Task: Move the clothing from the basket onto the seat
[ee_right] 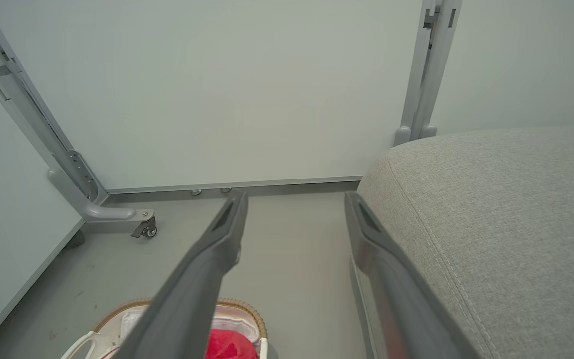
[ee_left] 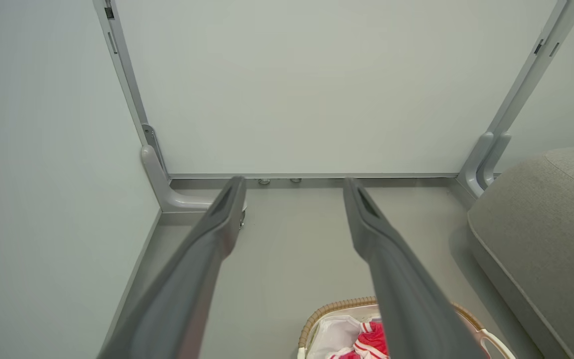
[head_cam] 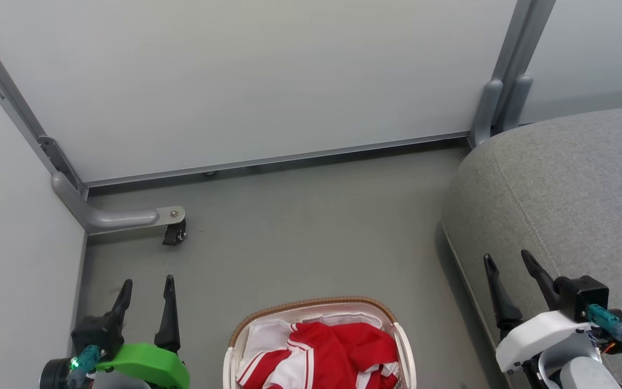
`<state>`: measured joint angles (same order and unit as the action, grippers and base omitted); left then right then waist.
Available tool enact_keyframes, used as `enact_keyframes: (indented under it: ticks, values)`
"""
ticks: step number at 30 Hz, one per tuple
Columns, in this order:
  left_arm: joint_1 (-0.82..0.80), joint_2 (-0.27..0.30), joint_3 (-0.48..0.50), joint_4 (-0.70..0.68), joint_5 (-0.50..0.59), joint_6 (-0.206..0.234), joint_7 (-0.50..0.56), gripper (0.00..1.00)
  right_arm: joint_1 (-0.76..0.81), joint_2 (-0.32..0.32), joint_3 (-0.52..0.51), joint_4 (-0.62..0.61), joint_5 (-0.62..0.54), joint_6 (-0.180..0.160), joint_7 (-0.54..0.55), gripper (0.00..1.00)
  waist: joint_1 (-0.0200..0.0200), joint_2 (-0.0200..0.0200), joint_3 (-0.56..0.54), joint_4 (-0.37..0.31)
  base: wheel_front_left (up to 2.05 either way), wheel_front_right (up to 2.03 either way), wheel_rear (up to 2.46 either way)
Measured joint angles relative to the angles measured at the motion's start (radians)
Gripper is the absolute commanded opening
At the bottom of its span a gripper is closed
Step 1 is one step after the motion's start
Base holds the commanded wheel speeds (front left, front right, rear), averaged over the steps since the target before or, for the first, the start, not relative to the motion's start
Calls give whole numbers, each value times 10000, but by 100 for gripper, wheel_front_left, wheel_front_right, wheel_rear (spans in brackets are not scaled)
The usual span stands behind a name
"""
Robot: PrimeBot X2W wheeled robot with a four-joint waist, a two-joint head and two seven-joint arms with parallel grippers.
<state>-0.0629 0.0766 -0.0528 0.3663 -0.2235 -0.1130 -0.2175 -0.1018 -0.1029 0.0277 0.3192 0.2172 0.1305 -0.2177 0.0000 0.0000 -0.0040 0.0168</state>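
Both grippers hang empty with their fingers spread apart: the left gripper [head_cam: 148,280] over bare floor [head_cam: 300,227], the right gripper [head_cam: 506,255] over the near edge of the seat [head_cam: 570,189]. Between them, to the right of the left gripper and to the left of the right one, and below both sets of fingertips, stands the basket [head_cam: 311,303]. The clothing [head_cam: 338,346] lies crumpled inside it on a white liner [head_cam: 265,335]. The red striped fabric looks soft, light and limp, so it will likely drape and trail when lifted, and a smooth jersey weave may slip from a shallow pinch. The raised red fold in the middle of the heap seems the best hold, taken deep and clear of the liner. Beyond the fingertips, a caster [head_cam: 173,233] and pale wall panels [head_cam: 268,81] close the corner.
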Motion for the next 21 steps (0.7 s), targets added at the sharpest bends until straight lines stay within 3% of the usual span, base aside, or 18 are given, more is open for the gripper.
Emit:
enact_keyframes:
  ticks: [12, 21]
  values:
    - [123, -130, 13, 456, 658, -59, -228, 100, -2, 138, -15, 219, -888, 0, -222, 100, 0, 0, 252, -158, 0, 0, 0]
    - [-802, -153, -619, 1114, 1147, -144, -397, 100, -802, 313, 238, -550, -1521, 6, -387, 100, 0, 0, 1263, -509, 0, 0, 0]
